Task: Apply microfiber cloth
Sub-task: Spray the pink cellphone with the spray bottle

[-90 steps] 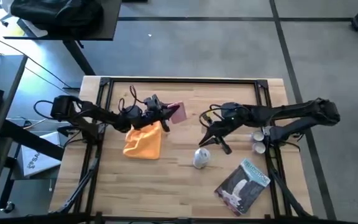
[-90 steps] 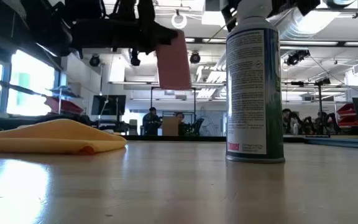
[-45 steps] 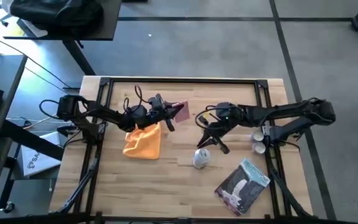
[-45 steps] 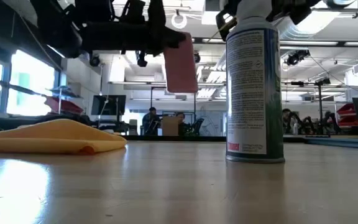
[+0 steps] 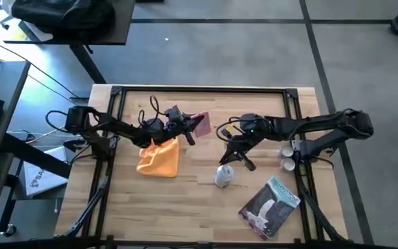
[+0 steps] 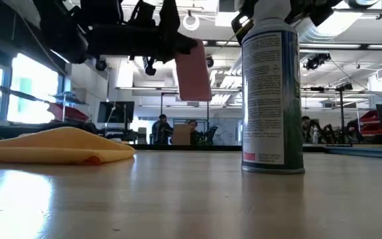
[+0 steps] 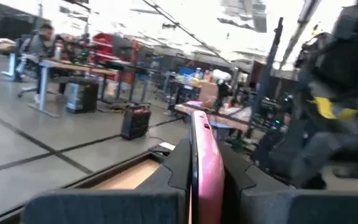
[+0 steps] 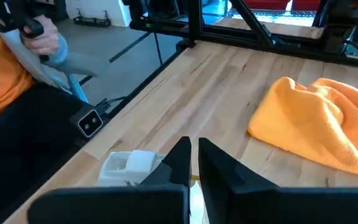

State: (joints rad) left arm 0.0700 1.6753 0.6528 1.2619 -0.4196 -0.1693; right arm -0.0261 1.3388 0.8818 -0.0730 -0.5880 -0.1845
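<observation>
While the left gripper [image 5: 188, 129] hangs above the middle of the table [image 5: 206, 197], seen from above, it is clamped on a pink phone [image 5: 198, 124] and holds it clear of the wood, I think so that the screen can be wiped. The cloth [image 5: 159, 156] lies flat at about 8 o'clock from this gripper, free and touched by nothing. The right gripper [image 5: 228, 156] hovers at about 4 o'clock from the phone, just over the white cap of a spray can [image 5: 223, 176].

From table height, the phone [image 6: 193, 68] hangs on edge in the air, the cloth [image 6: 55, 146] rests on the table at 9 o'clock from the can [image 6: 272, 93], which stands upright.

The left wrist view shows the phone [image 7: 205, 165] pinched between both fingers [image 7: 241, 186].

The right wrist view shows the right fingers [image 8: 180, 163] nearly together with nothing between them, probably closed. The can's contents cannot be seen.
</observation>
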